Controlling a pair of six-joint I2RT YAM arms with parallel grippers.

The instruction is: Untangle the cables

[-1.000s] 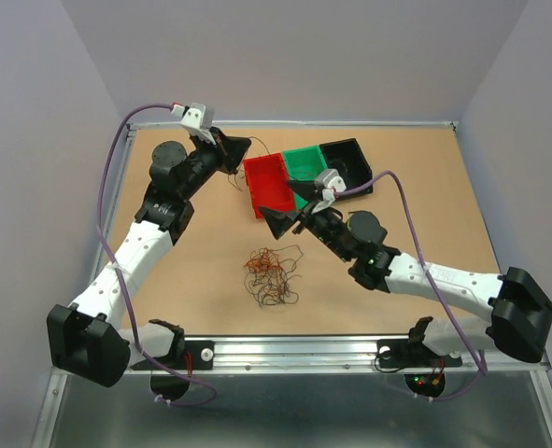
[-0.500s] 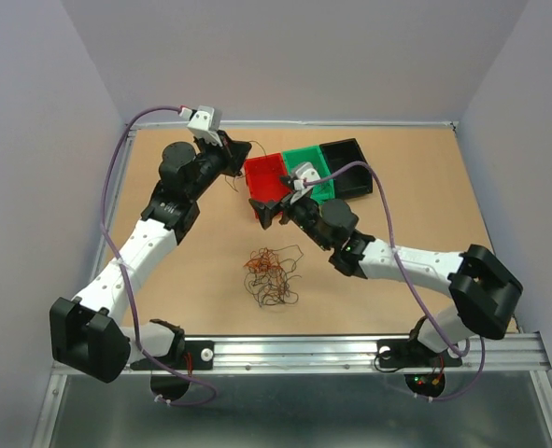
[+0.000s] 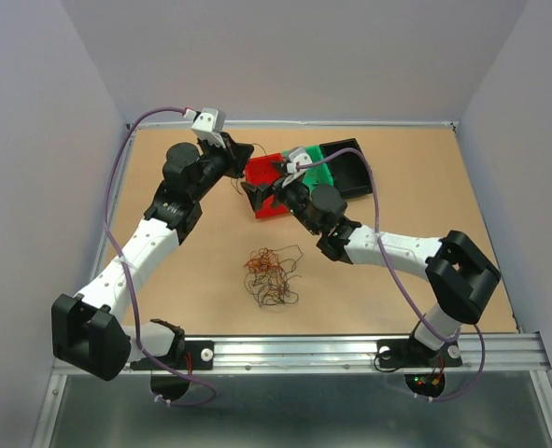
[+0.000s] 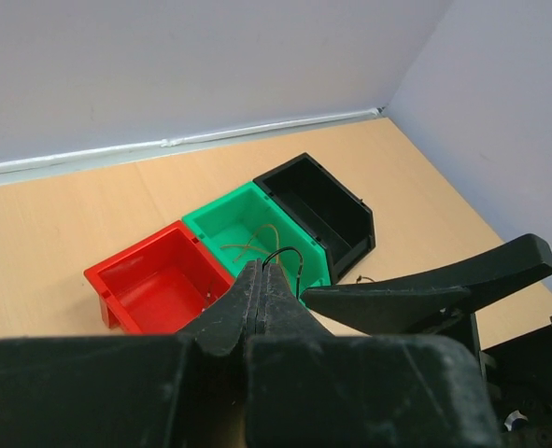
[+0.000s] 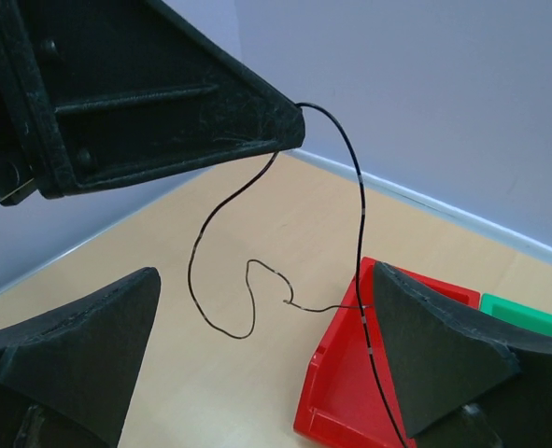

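Observation:
The cables [image 3: 271, 275], a small tangle of red-orange, brown and black curly wires, lie on the table in front of the arms. My left gripper [image 3: 243, 149] hangs next to the red bin [image 3: 268, 177], shut on one thin black wire [image 5: 360, 187]. The wire curls down from its tip [image 4: 261, 266] in loops. My right gripper [image 5: 266, 271] is open just below, its fingers [image 5: 434, 355] on either side of the hanging wire and not touching it.
A red bin [image 4: 159, 285], a green bin [image 4: 308, 245] and a black bin [image 4: 318, 201] stand in a row at the back. A pale wire [image 4: 247, 245] lies in the green bin. The walls stand close behind.
My right arm has swung left and away from me, bringing its open gripper under the left gripper's tip. The left gripper has shifted slightly down, still shut on the wire.

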